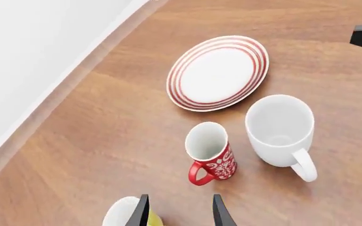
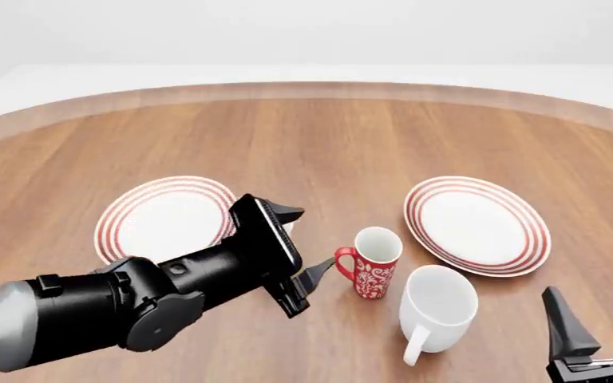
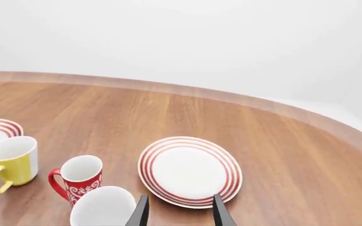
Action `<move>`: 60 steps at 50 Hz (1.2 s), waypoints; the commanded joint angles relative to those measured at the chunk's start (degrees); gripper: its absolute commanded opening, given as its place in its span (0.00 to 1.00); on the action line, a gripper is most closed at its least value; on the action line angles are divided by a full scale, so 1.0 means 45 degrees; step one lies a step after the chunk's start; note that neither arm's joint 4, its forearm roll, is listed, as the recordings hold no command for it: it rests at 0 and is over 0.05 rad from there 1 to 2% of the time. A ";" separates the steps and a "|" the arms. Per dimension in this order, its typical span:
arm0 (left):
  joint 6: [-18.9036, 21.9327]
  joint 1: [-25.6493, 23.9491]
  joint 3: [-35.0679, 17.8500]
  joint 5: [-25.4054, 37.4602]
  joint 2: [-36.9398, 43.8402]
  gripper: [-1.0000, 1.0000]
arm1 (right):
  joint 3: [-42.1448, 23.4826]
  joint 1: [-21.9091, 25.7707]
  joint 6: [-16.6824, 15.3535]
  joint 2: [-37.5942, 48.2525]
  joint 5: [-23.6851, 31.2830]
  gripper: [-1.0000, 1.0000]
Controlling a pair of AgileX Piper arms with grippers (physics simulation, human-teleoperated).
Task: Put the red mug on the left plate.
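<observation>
The left pincer hung with its fingers apart just left of the red mug, gripping nothing. The mug stood upright on the table between the two plates, the left plate beyond the arm. The right pincer waited apart near the white mug.

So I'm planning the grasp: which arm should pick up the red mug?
The left. Its open gripper is right beside the red mug, and the left plate is on its side. The right gripper sits to the right of the white mug.
</observation>
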 commanded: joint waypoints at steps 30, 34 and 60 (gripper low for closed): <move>0.0310 -0.0388 -0.1083 -0.0052 0.2837 1.00 | 0.0000 0.0029 0.0001 0.0255 -0.0161 1.00; 0.0244 -0.0348 -0.1345 0.0040 0.3046 1.00 | 0.0001 0.0022 0.0020 0.0405 -0.0290 1.00; 0.0264 0.0008 -0.2192 -0.0335 0.4410 1.00 | 0.0007 0.0079 0.0057 0.0605 -0.0458 1.00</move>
